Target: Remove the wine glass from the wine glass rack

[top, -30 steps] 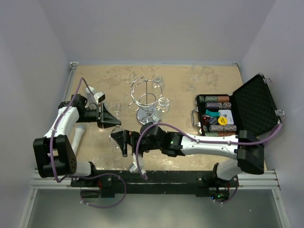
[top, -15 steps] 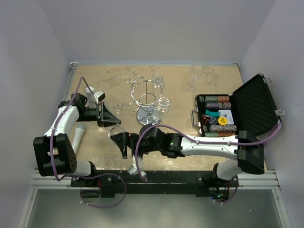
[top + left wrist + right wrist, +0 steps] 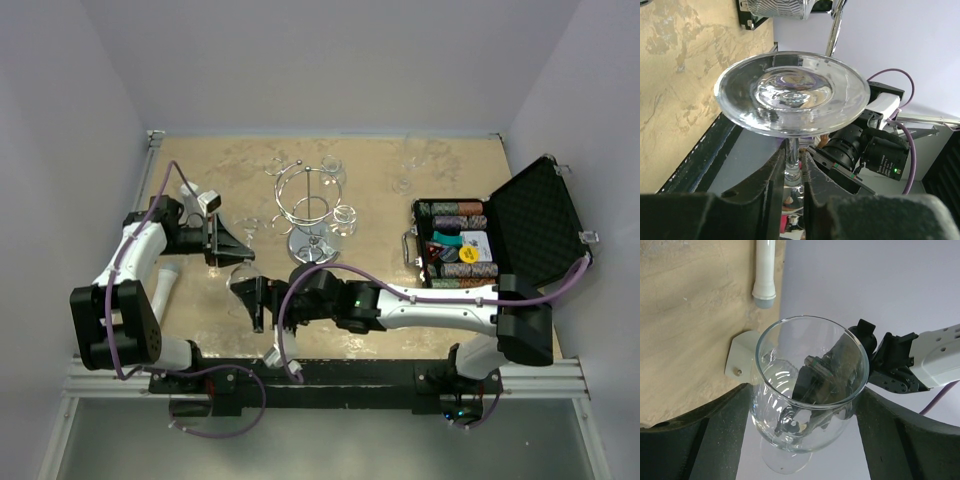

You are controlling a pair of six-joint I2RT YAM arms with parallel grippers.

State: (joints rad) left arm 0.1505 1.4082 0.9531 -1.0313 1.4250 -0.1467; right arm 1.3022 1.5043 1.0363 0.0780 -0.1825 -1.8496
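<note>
Wine glass: one in hand, clear of the wine glass rack (one, chrome), above the near-left counter. Likely light, rigid, slick and breakable; the stem is probably the safest hold. Left end effector pinches that stem near the bowl. Right end effector straddles the bowl, fingers spread; contact cannot be told. Other glasses too faint to count.

An open black carrying case, rows of poker chips on show inside, lies at the right edge of a tan, mottled desk.
</note>
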